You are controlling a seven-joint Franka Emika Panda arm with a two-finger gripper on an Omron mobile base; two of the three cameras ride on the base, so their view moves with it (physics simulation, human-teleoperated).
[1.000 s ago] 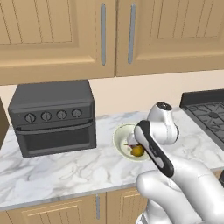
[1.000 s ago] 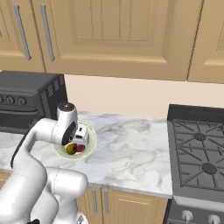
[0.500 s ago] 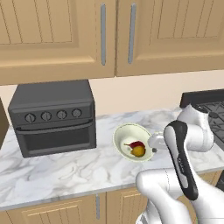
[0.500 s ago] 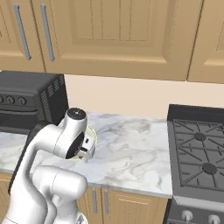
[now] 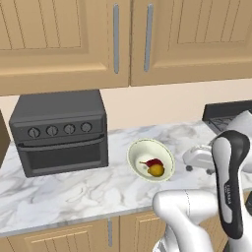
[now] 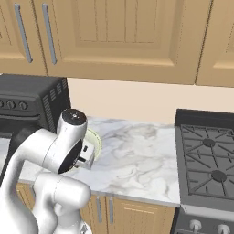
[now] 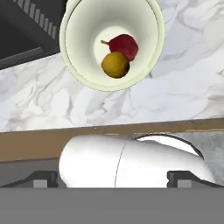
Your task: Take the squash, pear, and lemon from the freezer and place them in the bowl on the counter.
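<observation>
White marble counter carries the cream bowl, which holds a red pear and a yellow lemon touching each other. Half a second ago the gripper hung just beside the bowl; now it has swung farther right, jaws wide apart and empty. Behind the bowl, to its left, sits the toaster oven.
</observation>
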